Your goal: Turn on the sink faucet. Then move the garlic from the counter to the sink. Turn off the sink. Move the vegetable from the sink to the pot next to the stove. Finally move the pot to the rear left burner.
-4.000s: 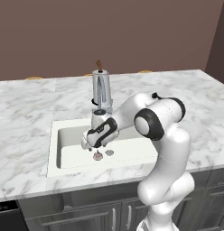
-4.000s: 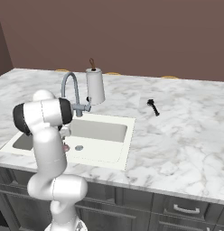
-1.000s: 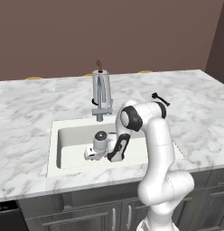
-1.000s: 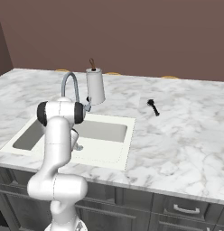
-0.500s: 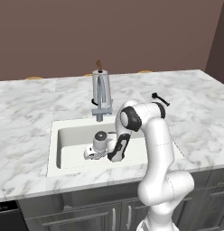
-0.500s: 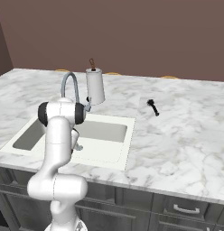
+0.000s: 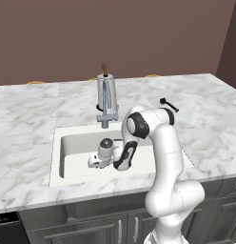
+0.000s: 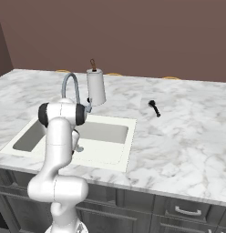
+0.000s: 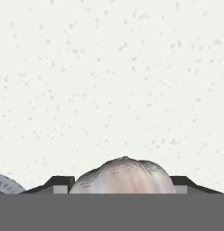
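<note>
White marble counter (image 7: 24,124) with grey veins surrounds one off-white sink (image 7: 72,143); one steel sink faucet (image 7: 106,102) stands at its rear rim. Down inside the sink the gripper (image 7: 93,162) hangs low over the floor. Hand view: one garlic (image 9: 123,177), a pinkish-white bulb with faint purple streaks, sits between two dark fingertips (image 9: 59,184), one close at each flank; contact cannot be told. Metal drain (image 9: 5,185) edge lies left of the bulb.
</note>
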Robot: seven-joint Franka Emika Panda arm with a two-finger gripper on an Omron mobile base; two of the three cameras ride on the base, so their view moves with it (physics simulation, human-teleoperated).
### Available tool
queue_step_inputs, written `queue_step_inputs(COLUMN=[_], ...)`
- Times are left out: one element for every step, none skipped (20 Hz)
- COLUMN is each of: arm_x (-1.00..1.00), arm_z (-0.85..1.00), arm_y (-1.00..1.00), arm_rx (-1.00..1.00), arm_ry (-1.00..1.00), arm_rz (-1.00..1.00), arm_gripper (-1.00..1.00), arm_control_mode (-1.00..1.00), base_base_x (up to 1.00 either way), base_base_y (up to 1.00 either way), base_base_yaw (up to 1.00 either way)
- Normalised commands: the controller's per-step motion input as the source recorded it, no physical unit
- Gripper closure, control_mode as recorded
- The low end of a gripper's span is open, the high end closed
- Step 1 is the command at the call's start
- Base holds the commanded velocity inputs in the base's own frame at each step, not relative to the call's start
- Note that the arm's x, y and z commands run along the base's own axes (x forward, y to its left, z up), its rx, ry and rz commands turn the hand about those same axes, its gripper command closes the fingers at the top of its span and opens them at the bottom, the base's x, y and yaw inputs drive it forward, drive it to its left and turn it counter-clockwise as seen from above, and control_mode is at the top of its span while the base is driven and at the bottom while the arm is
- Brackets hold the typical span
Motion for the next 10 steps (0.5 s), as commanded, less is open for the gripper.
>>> queue_step_inputs(arm_x=[0.08, 0.00, -0.13, -0.16, -0.28, -0.20, -0.21, -0.17, -0.26, -0.32], arm_z=[0.07, 0.31, 0.55, 0.62, 0.70, 0.71, 0.97, 1.00, 1.00, 0.95], arm_y=[-0.15, -0.11, -0.21, -0.19, -0.16, 0.00, 0.00, 0.00, 0.00, 0.00], arm_rx=[0.09, 0.05, 0.00, 0.00, 0.00, 0.00, 0.00, 0.00, 0.00, 0.00], arm_ry=[0.00, -0.06, -0.12, -0.12, -0.07, -0.06, -0.10, -0.05, -0.05, -0.02], arm_rz=[0.01, 0.01, 0.00, 0.00, 0.00, 0.00, 0.00, 0.00, 0.00, 0.00], arm_gripper=[1.00, 1.00, 1.00, 1.00, 1.00, 1.00, 1.00, 1.00, 1.00, 1.00], arm_control_mode=[-1.00, -1.00, -1.00, -1.00, -1.00, -1.00, -1.00, -1.00, -1.00, -1.00], base_base_x=[0.00, 0.00, 0.00, 0.00, 0.00, 0.00, 0.00, 0.00, 0.00, 0.00], base_base_y=[0.00, 0.00, 0.00, 0.00, 0.00, 0.00, 0.00, 0.00, 0.00, 0.00], base_base_yaw=[0.00, 0.00, 0.00, 0.00, 0.00, 0.00, 0.00, 0.00, 0.00, 0.00])
